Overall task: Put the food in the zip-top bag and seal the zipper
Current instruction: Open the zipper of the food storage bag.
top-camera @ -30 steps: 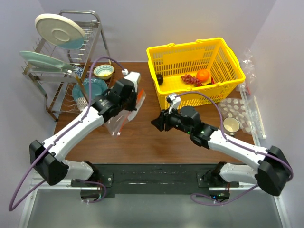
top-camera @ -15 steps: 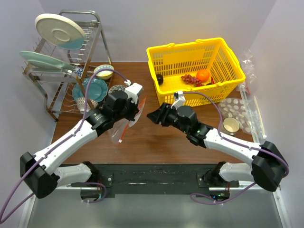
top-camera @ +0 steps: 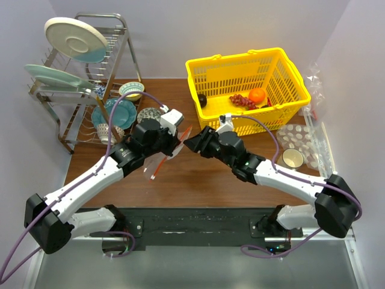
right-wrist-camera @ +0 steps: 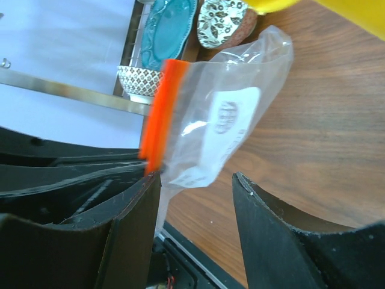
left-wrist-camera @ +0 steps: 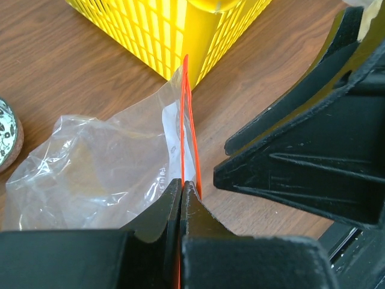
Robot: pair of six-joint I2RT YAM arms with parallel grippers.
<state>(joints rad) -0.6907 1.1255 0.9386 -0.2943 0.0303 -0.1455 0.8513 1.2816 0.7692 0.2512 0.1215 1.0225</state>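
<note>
Left claw (left-wrist-camera: 181,185): jaws pressed together on the zipper (left-wrist-camera: 187,114), pinching the red-orange strip partway along. The strip runs straight ahead from the fingertips, seen edge-on. The zip-top bag (left-wrist-camera: 102,171) billows out, crumpled, to one side of the closed fingers, over the wooden table (left-wrist-camera: 60,60)

Right claw (right-wrist-camera: 195,180): jaws apart at roughly half width, nothing held between them. The bag's mouth end lies just ahead of the fingertips, with its white label (right-wrist-camera: 231,117) facing the gap. The lower end of the strip sits at the tip of one finger; contact there cannot be confirmed

From overhead, the two claws stand nearly tip to tip, with the strip between them

Food: the orange (top-camera: 257,94), the bunch of grapes (top-camera: 242,100) and the dark round fruit (top-camera: 203,100) lie in the yellow basket (top-camera: 289,78), beyond the right claw and well apart from both claws and the bag
</note>
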